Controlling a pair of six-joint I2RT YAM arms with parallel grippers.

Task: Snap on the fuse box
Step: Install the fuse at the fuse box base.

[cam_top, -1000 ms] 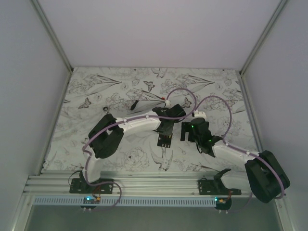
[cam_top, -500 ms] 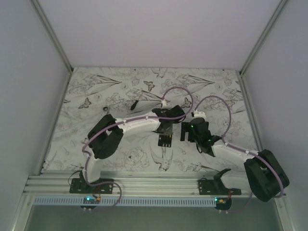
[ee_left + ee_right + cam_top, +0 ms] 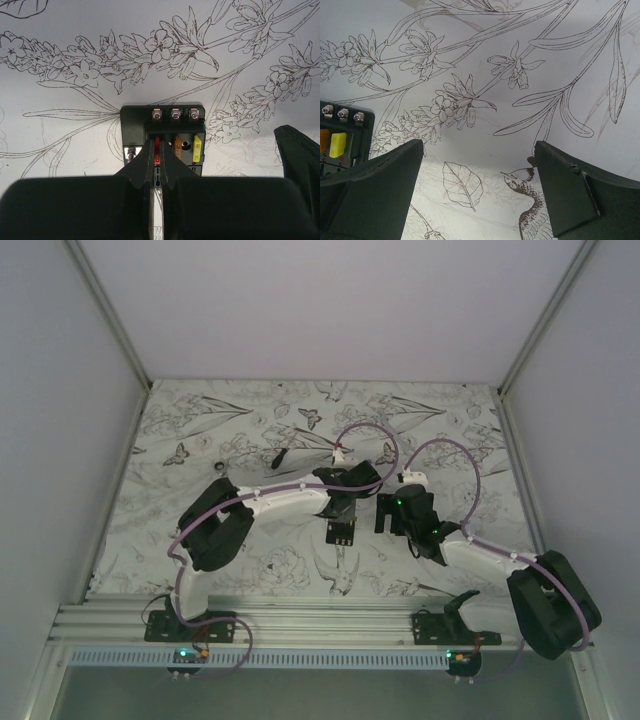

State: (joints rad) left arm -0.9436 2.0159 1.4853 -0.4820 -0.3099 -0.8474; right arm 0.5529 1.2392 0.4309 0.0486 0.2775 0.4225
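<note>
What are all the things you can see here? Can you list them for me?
fuse box: one, black, lying on the table cover in front of the left arm
red fuse: one, red, in the box, between the left tool's tips
orange fuse: one, orange-brown, in the box next to the red one
yellow fuse: one, yellow, on the box's right side
screws: three, silver, in a row along the box's far edge
black stick: one, black, farther back on the table
table cover: one, white with drawn flowers, butterflies and birds
arms: two, white and black
left tool: one, black, closed on the red fuse
right tool: one, black, open, empty, beside the box
</note>
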